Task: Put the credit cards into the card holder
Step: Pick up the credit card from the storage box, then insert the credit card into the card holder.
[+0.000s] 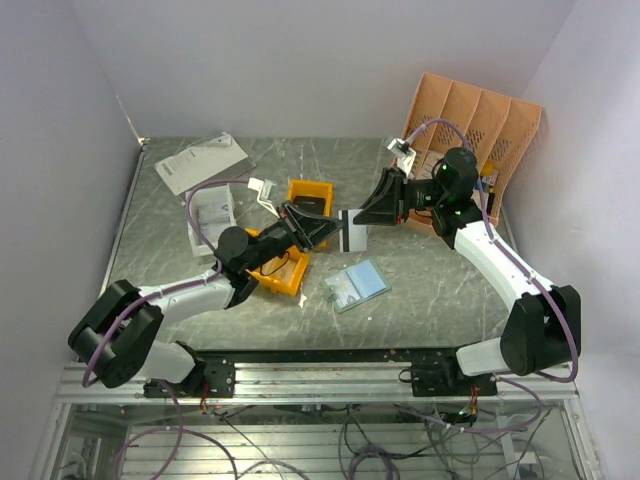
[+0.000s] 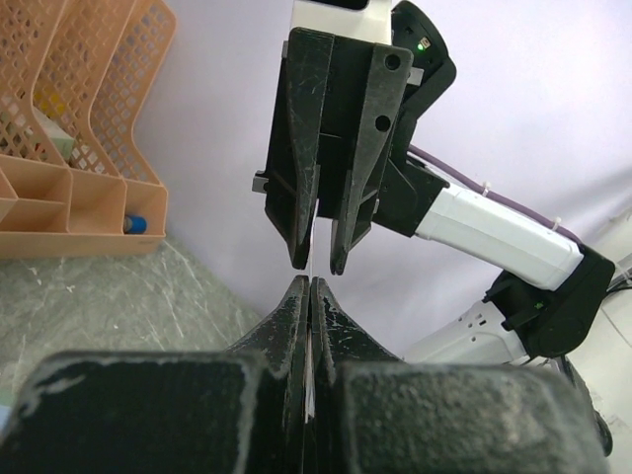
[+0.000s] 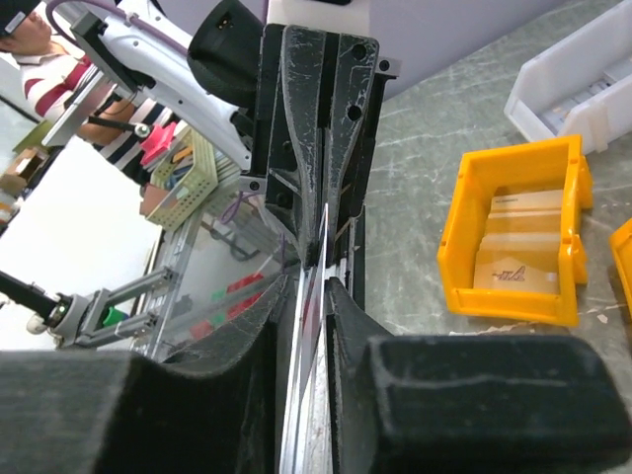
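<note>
Pinched shut in mid-air, the left gripper (image 2: 310, 294) grasps a white credit card (image 1: 352, 236) by one edge. The right gripper (image 2: 321, 265) meets it tip to tip, its jaws slightly parted on either side of the same card. Nearer the arm bases, the card holder (image 1: 357, 284) lies opened flat on the grey table (image 1: 430, 290), light blue inside up, just right of a yellow bin (image 1: 275, 268).

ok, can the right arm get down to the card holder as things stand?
Probably yes: the card holder lies open on the table, nothing over it. But the right claw straddles the credit card that the left claw pinches.
</note>
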Tool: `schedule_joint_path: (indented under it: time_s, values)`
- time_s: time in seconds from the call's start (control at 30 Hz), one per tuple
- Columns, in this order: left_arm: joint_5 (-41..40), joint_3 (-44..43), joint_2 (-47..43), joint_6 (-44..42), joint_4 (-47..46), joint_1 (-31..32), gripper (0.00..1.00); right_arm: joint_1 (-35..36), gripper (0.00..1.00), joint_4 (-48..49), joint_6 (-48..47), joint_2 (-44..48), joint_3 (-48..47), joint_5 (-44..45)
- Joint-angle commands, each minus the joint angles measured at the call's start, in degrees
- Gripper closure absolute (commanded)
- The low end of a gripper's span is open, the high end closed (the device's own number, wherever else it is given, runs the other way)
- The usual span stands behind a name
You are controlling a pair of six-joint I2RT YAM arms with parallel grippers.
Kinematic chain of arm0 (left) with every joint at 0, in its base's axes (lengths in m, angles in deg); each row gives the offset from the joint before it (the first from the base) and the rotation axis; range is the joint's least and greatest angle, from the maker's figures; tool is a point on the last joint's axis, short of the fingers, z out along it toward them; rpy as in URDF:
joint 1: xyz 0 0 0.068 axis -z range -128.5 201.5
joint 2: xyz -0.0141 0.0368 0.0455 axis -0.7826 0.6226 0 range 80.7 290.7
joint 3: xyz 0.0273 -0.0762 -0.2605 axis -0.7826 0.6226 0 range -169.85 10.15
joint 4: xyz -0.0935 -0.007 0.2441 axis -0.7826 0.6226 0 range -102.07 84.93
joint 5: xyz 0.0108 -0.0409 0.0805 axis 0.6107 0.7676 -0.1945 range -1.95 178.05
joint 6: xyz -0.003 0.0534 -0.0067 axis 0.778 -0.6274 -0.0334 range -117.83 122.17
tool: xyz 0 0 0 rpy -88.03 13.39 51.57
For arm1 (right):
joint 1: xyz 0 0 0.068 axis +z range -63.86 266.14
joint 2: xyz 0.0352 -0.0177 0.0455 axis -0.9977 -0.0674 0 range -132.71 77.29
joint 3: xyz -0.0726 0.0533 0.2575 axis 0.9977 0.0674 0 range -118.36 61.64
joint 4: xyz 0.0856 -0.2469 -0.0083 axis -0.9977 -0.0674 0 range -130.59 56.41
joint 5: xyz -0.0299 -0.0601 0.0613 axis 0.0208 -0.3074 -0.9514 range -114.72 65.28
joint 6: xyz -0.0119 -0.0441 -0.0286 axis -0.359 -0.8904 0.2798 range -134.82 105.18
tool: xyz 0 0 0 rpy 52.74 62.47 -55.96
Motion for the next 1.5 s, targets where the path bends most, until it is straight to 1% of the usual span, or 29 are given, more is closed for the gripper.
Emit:
schedule_joint_path:
  time_s: [0.0, 0.03, 0.1, 0.13, 0.2, 0.23, 0.27, 0.33, 0.37, 0.43, 0.5, 0.53, 0.6, 0.67, 0.73, 0.77, 0.8, 0.83, 0.87, 0.9, 0.93, 1.03, 1.17, 1.3, 1.33, 1.4, 1.47]
  values:
    - [1.93, -1.90, -0.78, -2.52, 1.57, 0.20, 0.93, 0.40, 0.85, -0.82, -0.68, 0.72, -0.55, -2.29]
    - [2.23, -2.01, -0.98, -2.72, 2.34, 0.10, 0.93, 0.37, 0.88, -0.84, -0.70, 0.90, -0.37, -2.48]
    - [2.96, -2.12, -1.26, -3.13, 3.31, -0.05, 0.93, 0.31, 0.98, -0.08, 0.13, 1.26, 0.11, -3.01]
    - [3.11, -2.11, -1.37, -3.23, 3.67, -0.12, 0.93, 0.29, 1.00, 0.63, 0.66, 1.38, 0.37, -3.24]
    - [3.00, -2.01, -1.84, -3.41, 4.32, -0.32, 0.92, 0.30, 1.00, 2.28, 1.68, 1.65, 1.07, -3.69]
    - [2.55, -1.99, -2.37, -3.74, 5.33, -0.48, 0.88, 0.23, 1.00, 2.43, 1.70, 1.78, 1.42, -3.70]
    - [1.66, -1.78, -3.28, -4.34, 6.71, -0.66, 0.81, 0.01, 1.00, 2.23, 1.38, 2.03, 1.83, -3.48]
    - [-1.90, -0.83, -6.38, -6.69, 10.91, -0.81, 0.59, -0.66, 1.00, 1.48, 0.52, 2.41, 3.22, -3.11]
    - [-4.35, -0.13, -9.33, -7.94, 14.34, -0.79, 0.51, -1.37, 1.00, 0.92, 0.07, 2.53, 4.64, -2.73]
    - [-9.01, 1.95, -14.09, -10.66, 19.39, -0.87, 0.41, -3.12, 1.00, -0.02, -1.42, 2.91, 7.39, -1.28]
    - [-12.96, 3.68, -18.56, -11.97, 25.07, -0.73, 0.34, -4.89, 1.00, -0.62, -3.85, 3.24, 11.17, 0.33]
    - [-13.55, 4.69, -20.14, -12.09, 26.45, -0.70, 0.32, -5.47, 1.00, -1.50, -5.50, 3.21, 13.07, 0.94]
    - [-11.65, 7.02, -21.35, -11.59, 26.36, -0.64, 0.32, -6.14, 1.00, -4.86, -10.75, 2.49, 15.93, 2.06]
    - [-9.75, 9.59, -20.64, -9.40, 23.62, 0.50, 0.32, -6.59, 1.00, -12.47, -18.39, 0.97, 16.71, 3.56]
    - [-11.29, 12.43, -19.26, -8.39, 19.86, 3.83, 0.33, -6.86, 1.00, -20.64, -26.08, -1.45, 16.59, 6.34]
    - [-13.33, 13.24, -18.73, -8.95, 19.99, 6.35, 0.34, -7.07, 1.00, -22.18, -28.19, -2.49, 17.01, 7.82]
    - [-17.07, 13.46, -18.24, -10.06, 22.15, 9.92, 0.35, -7.29, 1.00, -22.84, -29.35, -3.44, 17.63, 8.99]
    - [-19.11, 13.31, -17.83, -11.23, 24.75, 11.82, 0.36, -7.46, 1.00, -23.22, -30.25, -4.51, 18.17, 9.92]
    - [-23.10, 13.16, -17.24, -12.06, 26.61, 15.46, 0.36, -7.47, 1.00, -23.48, -30.94, -5.81, 18.66, 10.61]
    - [-25.69, 12.88, -16.49, -13.19, 28.04, 17.80, 0.36, -7.45, 1.00, -23.04, -31.11, -7.07, 19.12, 10.98]
    - [-27.99, 12.44, -15.62, -13.73, 29.70, 20.05, 0.36, -7.44, 1.00, -22.95, -31.40, -8.34, 19.14, 11.26]
    - [-33.42, 10.99, -12.15, -14.28, 33.47, 24.77, 0.38, -7.44, 1.00, -27.28, -35.80, -12.81, 16.92, 12.51]
    - [-39.48, 9.24, -6.55, -13.06, 36.02, 29.06, 0.39, -7.61, 1.00, -31.90, -40.98, -17.39, 14.60, 13.75]
    - [-47.02, 7.02, -0.39, -8.34, 40.22, 32.20, 0.40, -7.70, 1.00, -35.12, -43.45, -19.29, 12.61, 13.64]
    - [-48.67, 6.69, 0.67, -6.76, 41.20, 32.74, 0.40, -7.75, 1.00, -34.61, -43.22, -19.47, 12.67, 13.64]
    - [-49.83, 6.21, 2.53, -4.72, 41.70, 33.14, 0.40, -7.79, 1.00, -32.40, -41.22, -20.08, 13.12, 13.62]
    - [-50.38, 5.07, 3.81, -4.38, 43.14, 33.14, 0.40, -7.92, 1.00, -33.98, -42.28, -21.43, 11.85, 13.61]
